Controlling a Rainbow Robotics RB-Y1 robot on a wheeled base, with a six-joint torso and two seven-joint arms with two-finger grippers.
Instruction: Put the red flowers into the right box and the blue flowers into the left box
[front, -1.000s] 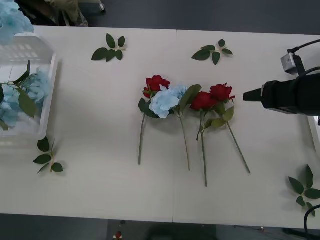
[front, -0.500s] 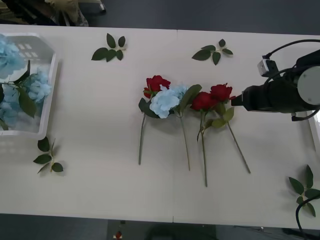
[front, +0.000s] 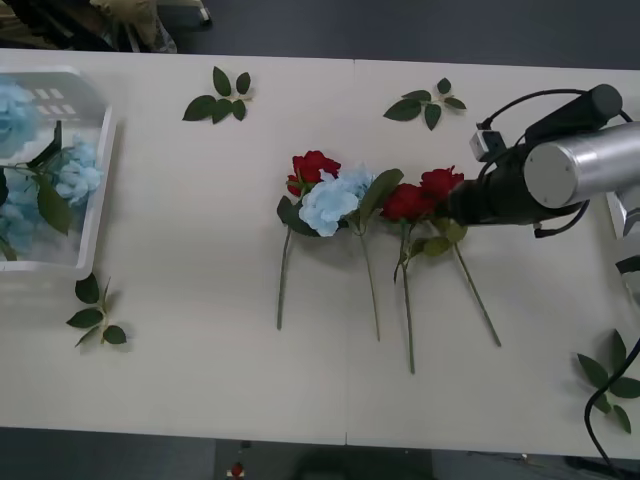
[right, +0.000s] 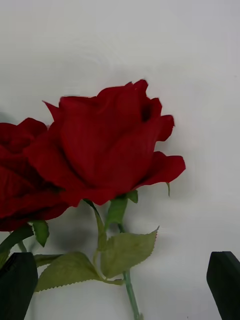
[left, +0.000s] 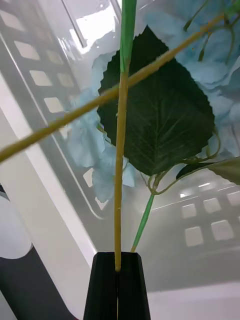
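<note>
Three red flowers lie mid-table among leaves: one (front: 315, 167) on the left, one (front: 405, 202) in the middle and the rightmost rose (front: 443, 183) (right: 107, 142). A loose blue flower (front: 335, 200) lies between them. My right gripper (front: 462, 205) (right: 122, 285) hovers right at the rightmost rose, open, its black fingertips (right: 225, 280) on either side of the stem below the head. The left box (front: 100, 190) at the far left holds blue flowers (front: 70, 170). My left gripper (left: 118, 287) hangs over that box, shut on a thin stem (left: 119, 200) among blue heads (left: 95, 145).
Loose green leaf sprigs lie at the back left (front: 220, 98), back right (front: 428, 103), front left (front: 95, 310) and front right (front: 610, 375). The table's front edge runs along the bottom. A sliver of white rim (front: 633, 290) shows at the right edge.
My right arm has swung left, from well clear of the rightmost rose to right against it. At the far left, the raised blue flower has come down into the left box.
</note>
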